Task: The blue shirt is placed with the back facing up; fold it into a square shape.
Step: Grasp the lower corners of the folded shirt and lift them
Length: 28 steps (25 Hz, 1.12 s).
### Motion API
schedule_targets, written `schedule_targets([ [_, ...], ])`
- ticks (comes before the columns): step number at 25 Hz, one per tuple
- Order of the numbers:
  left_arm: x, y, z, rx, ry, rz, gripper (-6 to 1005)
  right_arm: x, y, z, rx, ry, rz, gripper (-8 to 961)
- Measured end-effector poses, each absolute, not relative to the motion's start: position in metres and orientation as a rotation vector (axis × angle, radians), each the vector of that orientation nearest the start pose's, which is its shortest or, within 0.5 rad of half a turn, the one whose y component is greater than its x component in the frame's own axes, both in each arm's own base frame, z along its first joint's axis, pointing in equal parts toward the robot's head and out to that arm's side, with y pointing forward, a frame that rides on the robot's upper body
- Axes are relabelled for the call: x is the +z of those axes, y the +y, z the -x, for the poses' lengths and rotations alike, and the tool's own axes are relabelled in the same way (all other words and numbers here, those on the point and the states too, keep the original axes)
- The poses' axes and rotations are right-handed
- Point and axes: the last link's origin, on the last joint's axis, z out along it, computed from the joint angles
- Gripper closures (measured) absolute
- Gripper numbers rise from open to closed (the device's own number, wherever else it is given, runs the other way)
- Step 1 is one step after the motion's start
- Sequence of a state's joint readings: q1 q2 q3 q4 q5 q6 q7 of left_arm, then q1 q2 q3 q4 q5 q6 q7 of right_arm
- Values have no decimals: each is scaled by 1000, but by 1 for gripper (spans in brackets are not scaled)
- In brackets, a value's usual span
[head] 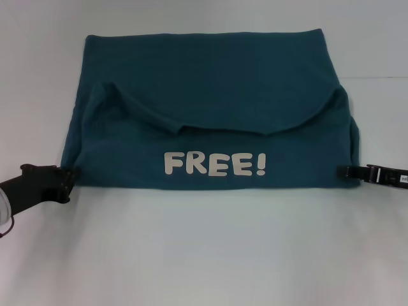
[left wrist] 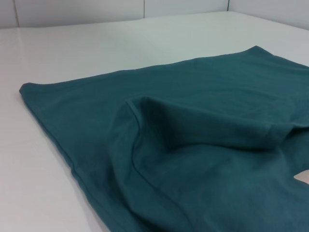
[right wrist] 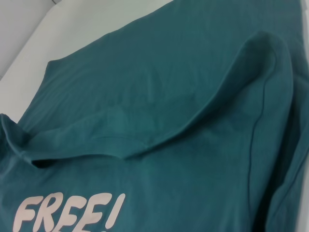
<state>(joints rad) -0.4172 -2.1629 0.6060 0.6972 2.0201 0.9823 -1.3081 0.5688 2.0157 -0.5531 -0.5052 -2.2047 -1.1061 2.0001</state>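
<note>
My blue shirt [head: 210, 95] lies half-folded on the white desk [head: 204, 255], "FREE!" lettering [head: 215, 164] facing up. My left claw [head: 69, 175] and right claw [head: 347, 171] sit at its near corners; grip unclear. Uneven pulling could skew the fold.

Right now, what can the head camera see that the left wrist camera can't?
Only the head view shows both grippers: the left gripper at the shirt's near left corner, the right gripper at its near right corner, plus the whole word FREE!. Only the left wrist view shows the table's far edge close up. Both show the blue shirt with its folded-over flap, lying on the white table.
</note>
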Motion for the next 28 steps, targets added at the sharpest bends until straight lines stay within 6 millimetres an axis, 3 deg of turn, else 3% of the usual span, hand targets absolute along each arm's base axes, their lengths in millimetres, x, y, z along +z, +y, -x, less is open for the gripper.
schedule_targets([
  [6, 3, 341, 348, -313, -819, 2181, 979, 16, 363, -339, 476, 1524, 2094, 470],
  [12, 2, 339, 347, -327, -834, 2185, 980, 17, 360, -335, 511, 1485, 2149, 671],
  [17, 3, 335, 347, -354, -850, 2190, 980, 26, 351, -338, 587, 1455, 2161, 901],
  [28, 21, 315, 348, -437, -922, 2194, 979, 51, 322, -353, 708, 1412, 2162, 911],
])
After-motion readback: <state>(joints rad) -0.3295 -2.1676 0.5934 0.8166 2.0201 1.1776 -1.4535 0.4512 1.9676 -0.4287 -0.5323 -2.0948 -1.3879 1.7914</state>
